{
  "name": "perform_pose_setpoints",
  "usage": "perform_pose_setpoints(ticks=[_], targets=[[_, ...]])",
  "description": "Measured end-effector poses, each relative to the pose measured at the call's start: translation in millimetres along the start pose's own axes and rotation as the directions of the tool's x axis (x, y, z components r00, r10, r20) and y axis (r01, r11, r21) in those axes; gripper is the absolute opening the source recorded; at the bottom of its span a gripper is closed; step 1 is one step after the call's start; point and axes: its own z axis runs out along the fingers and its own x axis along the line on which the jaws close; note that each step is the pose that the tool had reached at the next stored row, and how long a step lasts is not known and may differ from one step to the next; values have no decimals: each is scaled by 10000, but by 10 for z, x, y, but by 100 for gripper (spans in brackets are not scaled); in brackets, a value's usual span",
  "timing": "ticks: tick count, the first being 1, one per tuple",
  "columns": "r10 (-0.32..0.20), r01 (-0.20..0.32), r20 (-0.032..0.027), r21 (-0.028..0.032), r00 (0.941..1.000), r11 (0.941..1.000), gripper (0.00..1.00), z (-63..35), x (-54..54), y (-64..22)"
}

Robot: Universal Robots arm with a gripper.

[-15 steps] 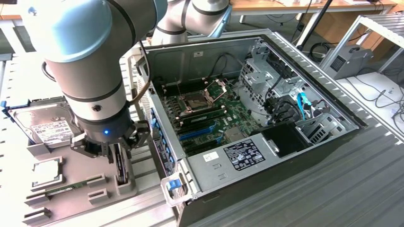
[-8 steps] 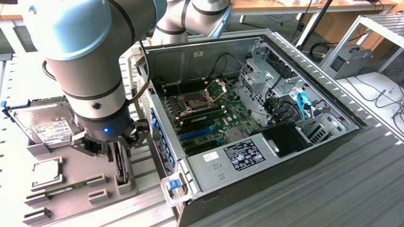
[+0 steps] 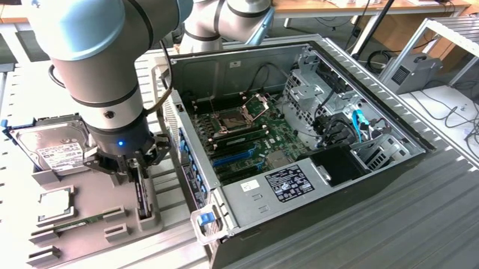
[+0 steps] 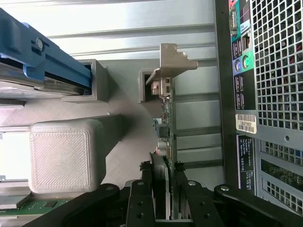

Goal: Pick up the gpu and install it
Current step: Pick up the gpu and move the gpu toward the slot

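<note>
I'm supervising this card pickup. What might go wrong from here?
1. The gpu stands on edge in a grey holder; lifting off-vertical may jam its bracket there.
2. The gripper sits close to the computer case; a sideways swing might strike it.

The exterior view looked steeply down from mid range onto the open case (image 3: 224, 73) and, at the exterior view's left, the holder (image 3: 150, 221). The wrist view sat close behind the end effector (image 4: 166, 165), facing along it at the gpu (image 4: 168, 113). Both views shared the gpu, the holder and the case rear.
</note>
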Motion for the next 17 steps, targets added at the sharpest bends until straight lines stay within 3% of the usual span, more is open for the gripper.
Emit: perform_pose_setpoints(ticks=[17], targets=[[0,0,0,0,10000,10000,29,-81,-3,2]])
